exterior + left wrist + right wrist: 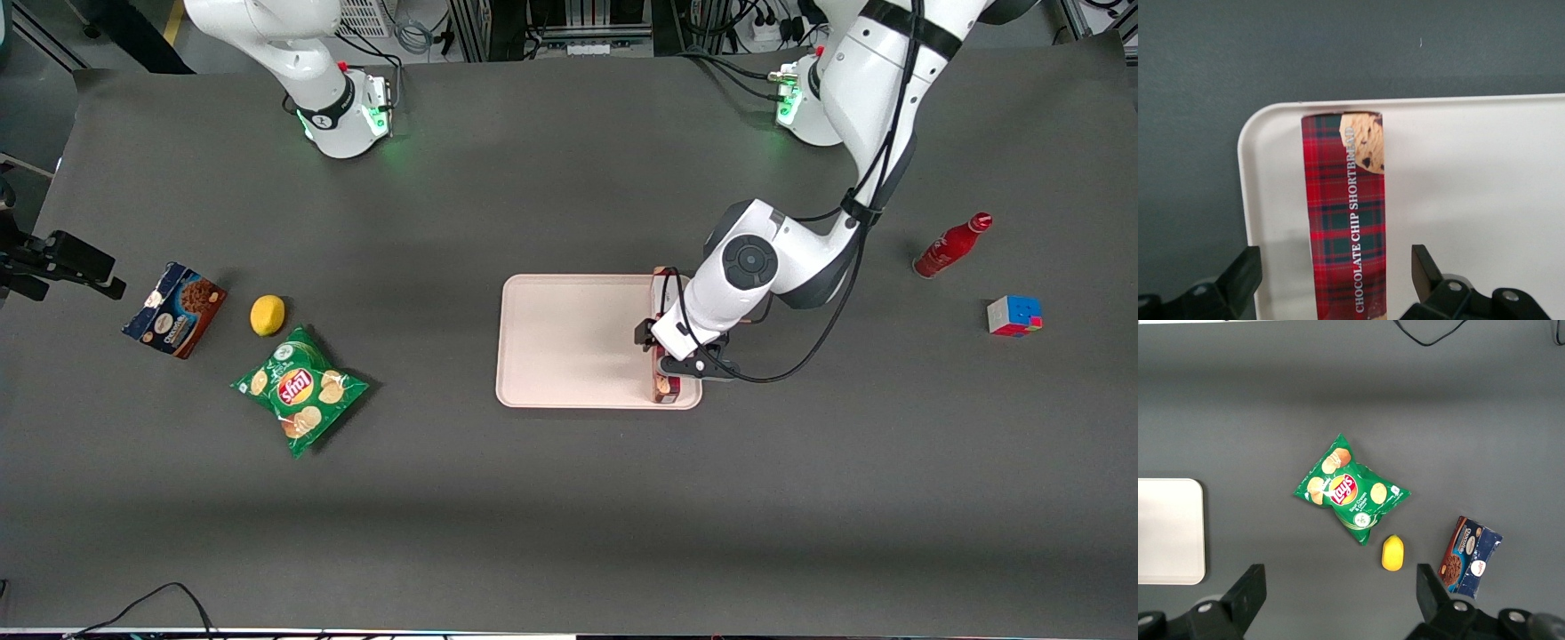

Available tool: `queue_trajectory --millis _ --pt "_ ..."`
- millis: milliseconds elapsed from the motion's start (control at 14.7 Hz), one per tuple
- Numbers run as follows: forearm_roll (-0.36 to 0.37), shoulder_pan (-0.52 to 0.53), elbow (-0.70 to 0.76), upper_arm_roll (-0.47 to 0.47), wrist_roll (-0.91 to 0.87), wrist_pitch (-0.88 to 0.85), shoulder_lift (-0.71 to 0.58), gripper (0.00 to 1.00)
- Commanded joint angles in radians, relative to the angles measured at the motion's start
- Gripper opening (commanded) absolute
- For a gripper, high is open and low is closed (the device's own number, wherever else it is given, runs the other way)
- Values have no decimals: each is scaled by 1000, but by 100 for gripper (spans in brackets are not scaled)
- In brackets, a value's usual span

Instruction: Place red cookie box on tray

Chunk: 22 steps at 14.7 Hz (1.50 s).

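The red cookie box lies flat on the pale pink tray, along the tray's edge toward the working arm's end. Its middle part is hidden under the arm in the front view. In the left wrist view the plaid box with a cookie picture rests on the tray, one end near a rounded corner. My gripper hovers just above the box and is open. Its black fingers straddle the box with a gap on each side.
Toward the parked arm's end lie a blue-and-brown cookie box, a lemon and a green chips bag. Toward the working arm's end lie a red bottle and a colour cube.
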Motion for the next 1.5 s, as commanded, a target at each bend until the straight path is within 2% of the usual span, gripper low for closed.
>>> queue_trajectory --millis 0,408,613,885,1089,1429 --pt "56 -3 46 7 3 -202 -105 100" --pt "47 55 49 29 179 -510 -364 100" --pt "-31 59 49 105 230 -642 -503 100" --pt "-34 58 55 222 332 -768 -643 100" --pt "-37 58 125 313 345 -869 -657 100" --pt "-40 58 141 361 388 -856 -645 100"
